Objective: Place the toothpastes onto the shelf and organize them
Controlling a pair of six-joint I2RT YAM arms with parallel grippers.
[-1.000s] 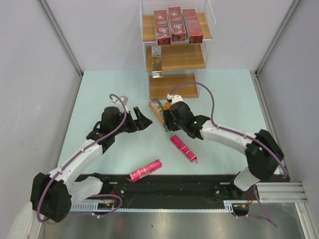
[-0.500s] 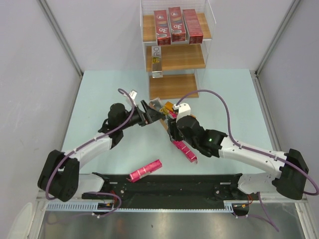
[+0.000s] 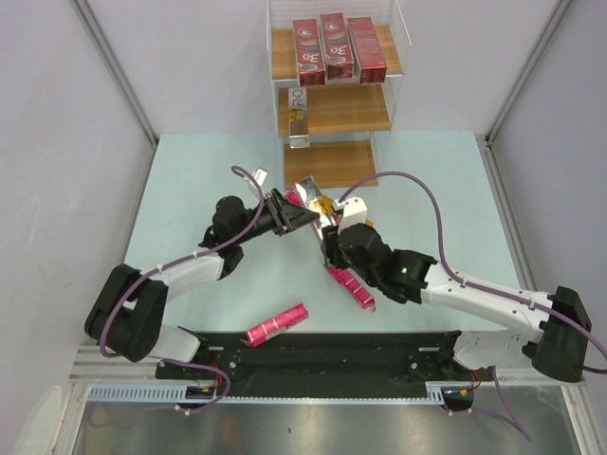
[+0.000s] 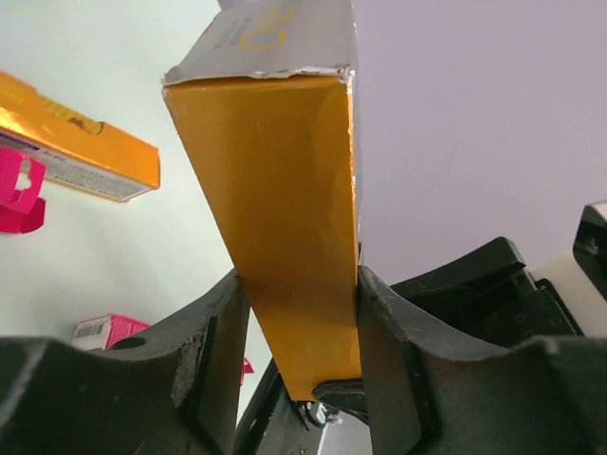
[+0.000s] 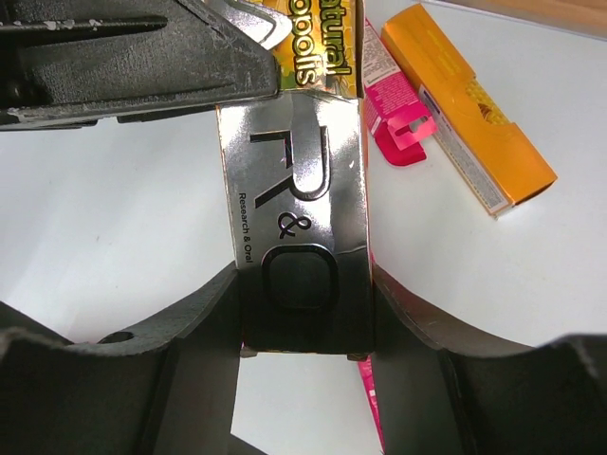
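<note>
An orange and silver toothpaste carton [image 3: 310, 196] is held up over the table in front of the shelf [image 3: 334, 163], with both grippers on it. My left gripper [image 4: 299, 318] is shut on its orange side [image 4: 285, 218]. My right gripper [image 5: 305, 313] is shut on its silver printed face [image 5: 299, 218], with the left fingers [image 5: 142, 57] just above. On the shelf's top tier stand three dark red toothpastes [image 3: 332, 47], and a silver and gold one [image 3: 298, 116] is on the middle tier.
On the table lie a second orange carton [image 5: 474, 123] with a pink carton [image 5: 398, 118] beside it, a pink carton [image 3: 349, 284] under my right arm and another pink one [image 3: 277, 324] near the front edge. The shelf has clear acrylic walls.
My left gripper reached right to the carton and closed on it. My right arm swung the carton up.
</note>
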